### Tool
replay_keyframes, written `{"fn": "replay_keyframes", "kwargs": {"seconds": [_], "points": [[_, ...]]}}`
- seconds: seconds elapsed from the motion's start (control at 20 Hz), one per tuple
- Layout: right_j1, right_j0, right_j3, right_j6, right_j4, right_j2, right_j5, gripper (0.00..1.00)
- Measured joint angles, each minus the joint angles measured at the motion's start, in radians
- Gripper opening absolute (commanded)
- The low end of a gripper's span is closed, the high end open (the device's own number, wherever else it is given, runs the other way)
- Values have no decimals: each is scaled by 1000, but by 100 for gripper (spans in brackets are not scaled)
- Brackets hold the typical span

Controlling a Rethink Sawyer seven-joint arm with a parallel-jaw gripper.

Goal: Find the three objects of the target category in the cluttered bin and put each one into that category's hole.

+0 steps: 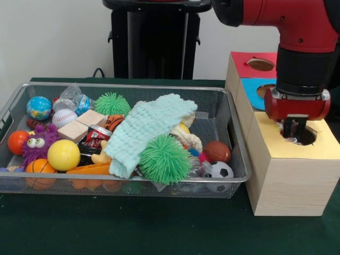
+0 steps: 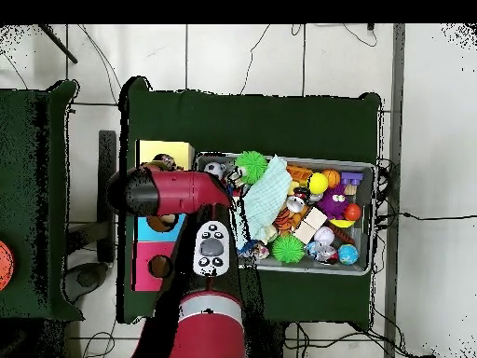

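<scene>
My gripper (image 1: pixel 294 129) hangs straight down over the round hole (image 1: pixel 307 135) in the yellow-topped wooden box (image 1: pixel 287 175), its tip dipping into the hole's mouth. Whether it carries anything is hidden. The wire mesh bin (image 1: pixel 234 180) to the left holds the clutter: a mint cloth (image 1: pixel 146 127), two green spiky balls (image 1: pixel 164 159) (image 1: pixel 112 103), a soccer ball (image 1: pixel 219 171), a small brown ball (image 1: pixel 217 151), a baseball (image 1: pixel 64 117), a globe ball (image 1: pixel 39 107) and a yellow ball (image 1: pixel 63 154). From overhead the red arm (image 2: pixel 172 191) covers the boxes beside the bin (image 2: pixel 374 216).
Behind the yellow box stand a blue-topped box (image 1: pixel 256 87) and a red-topped box (image 1: pixel 249 64), each with a hole. The bin also holds wooden blocks (image 1: pixel 82 125), a purple googly-eyed toy (image 1: pixel 38 142) and orange balls (image 1: pixel 17 142). A dark green cloth (image 1: pixel 133 228) covers the table.
</scene>
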Motion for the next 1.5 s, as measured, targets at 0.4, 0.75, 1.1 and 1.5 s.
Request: {"fn": "replay_keyframes", "kwargs": {"seconds": [0.4,0.75,1.1,1.5], "points": [[-84,12,20,0,1,0,53,0],[-169,22,20,0,12,0,98,0],[-204,23,20,0,28,0,98,0],[-225,21,21,0,41,0,98,0]]}}
